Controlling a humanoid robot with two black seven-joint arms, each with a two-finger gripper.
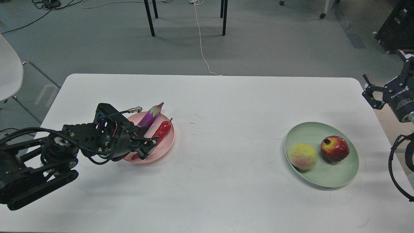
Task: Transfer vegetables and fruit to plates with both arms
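The purple eggplant [151, 116] and the red chili pepper [162, 129] lie side by side on the pale pink plate [168, 144] at the table's left. My left gripper [149, 145] hangs low over the plate's near side. Its fingers are spread on either side of the chili's lower end, which they partly hide. The yellow-pink peach [302, 156] and the dark red pomegranate [334, 149] sit on the pale green plate [330, 181] at the right. My right gripper [369, 91] is open and empty, raised beyond the table's right edge.
The white table [226, 106] spans the view, with bare surface between the two plates. A white chair [9, 71] stands off the left edge. Dark furniture legs [149, 19] and a white cable [202, 48] are on the floor behind.
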